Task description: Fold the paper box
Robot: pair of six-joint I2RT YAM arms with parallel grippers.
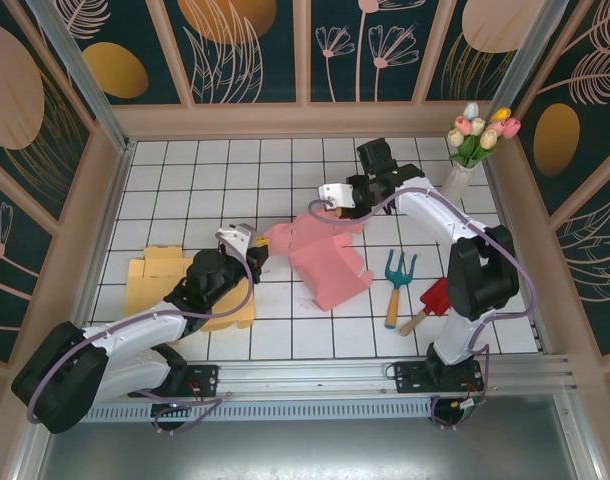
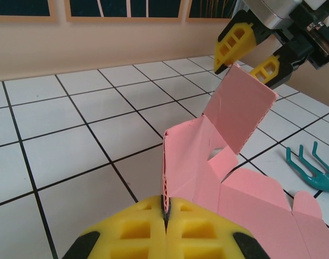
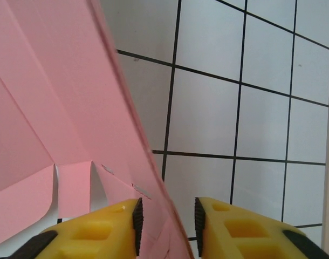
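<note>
- Pink paper box (image 1: 330,255): is held up partly unfolded above the middle of the white tiled bench (image 1: 185,180), between the two arms. Most panels hang above the tiles.
- One flap (image 2: 240,108) at the far end stands up, tilted. The left wrist view also shows a side wall raised on edge at the near left end.
- Left pincer (image 2: 165,208): yellow fingers pressed together, pinching the raised edge of the pink paper box at its left end. The thin card edge is visible in the seam between the fingertips.
- Right pincer (image 3: 167,213): fingers spread, straddling the upright flap at the far end. The right wrist view shows the card running between the two pads with a gap on the right side. Whether the left pad touches the card cannot be told.
- Yellow cardboard (image 1: 150,275): flat on the bench at left, partly under the left arm, apart from the pink paper box.
- Teal hand rake (image 1: 399,268) and red trowel (image 1: 433,298): side by side on the bench just right of the pink paper box, not touching it.
- Vase of tulips (image 1: 465,160): far right corner of the bench.
</note>
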